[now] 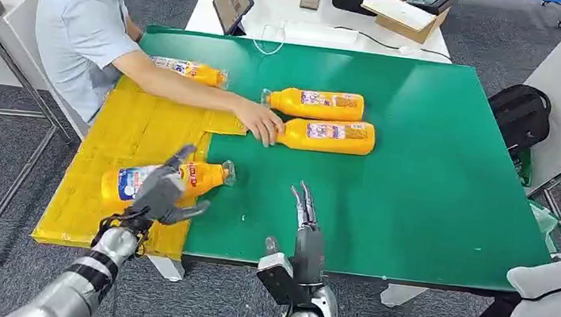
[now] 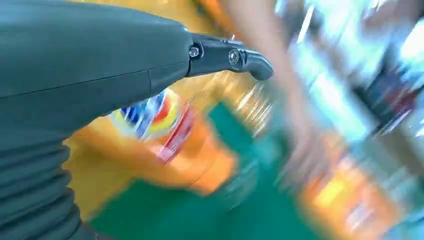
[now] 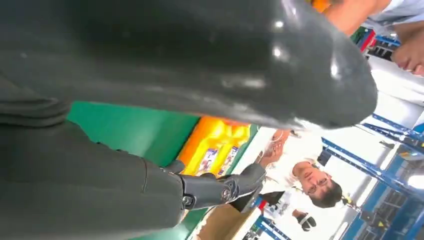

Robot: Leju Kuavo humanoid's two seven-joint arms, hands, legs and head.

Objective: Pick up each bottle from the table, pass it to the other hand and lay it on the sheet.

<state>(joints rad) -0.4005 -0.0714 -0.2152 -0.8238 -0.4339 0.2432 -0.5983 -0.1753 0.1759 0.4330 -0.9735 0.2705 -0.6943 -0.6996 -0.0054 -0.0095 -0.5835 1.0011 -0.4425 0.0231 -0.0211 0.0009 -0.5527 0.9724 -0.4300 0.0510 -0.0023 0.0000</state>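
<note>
Bottle (image 1: 167, 180) straddling sheet (image 1: 124, 137) edge — left robot hand (image 1: 161, 195) above

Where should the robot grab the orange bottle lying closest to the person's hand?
Probably around the middle of the orange plastic bottle, on its label. It lies flat on the green table with its cap end at the person's hand, so coming from above, nearer its free far end, keeps clear of that hand.
</note>
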